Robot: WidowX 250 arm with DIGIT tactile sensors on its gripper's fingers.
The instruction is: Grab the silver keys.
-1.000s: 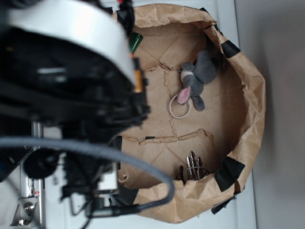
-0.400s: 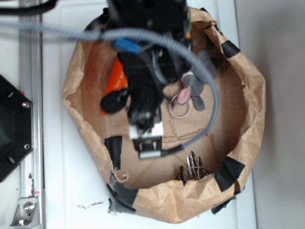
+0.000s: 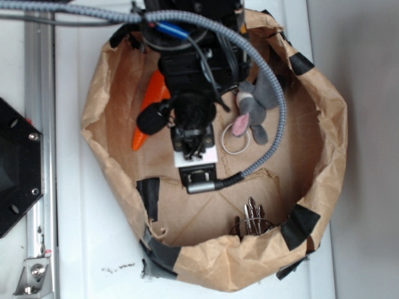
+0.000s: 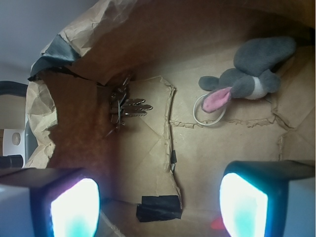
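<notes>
The silver keys lie fanned on the brown paper floor, close against the bag's near wall. In the wrist view the silver keys sit ahead and to the left, well beyond the fingertips. My gripper hangs over the middle of the bag, apart from the keys. In the wrist view the gripper is open, and between its two glowing pads there is only bare paper and a patch of black tape.
A grey plush bunny with a white ring lies right of the gripper. An orange carrot lies to its left, partly under the arm. The crumpled paper bag wall rings everything, with black tape patches.
The arm has swung from the left side, close to the camera, to above the bag's middle. The keys, bunny and ring have not moved.
</notes>
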